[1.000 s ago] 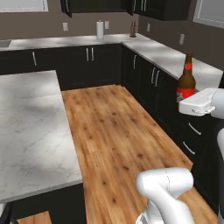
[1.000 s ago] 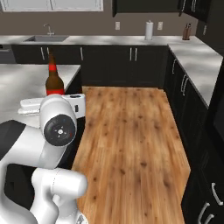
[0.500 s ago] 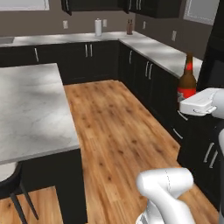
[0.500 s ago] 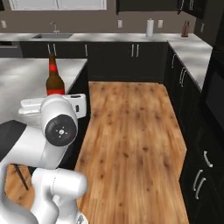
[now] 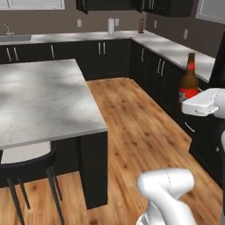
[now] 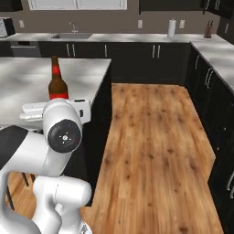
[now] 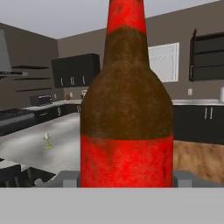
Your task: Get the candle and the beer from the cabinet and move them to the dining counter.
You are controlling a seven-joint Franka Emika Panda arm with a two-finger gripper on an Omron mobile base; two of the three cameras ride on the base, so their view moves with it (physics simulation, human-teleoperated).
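The gripper holds the beer upright, beside the tabletop. The candle already stands on that tabletop. Keep the bottle vertical, then lower it well apart from the candle.

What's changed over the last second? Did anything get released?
Nothing was let go. The base drove: the whole scene shifted, and the dining counter now sits farther away with a stool showing beside it. The claw stays shut on the beer, upright as before. The candle already stands on the counter.
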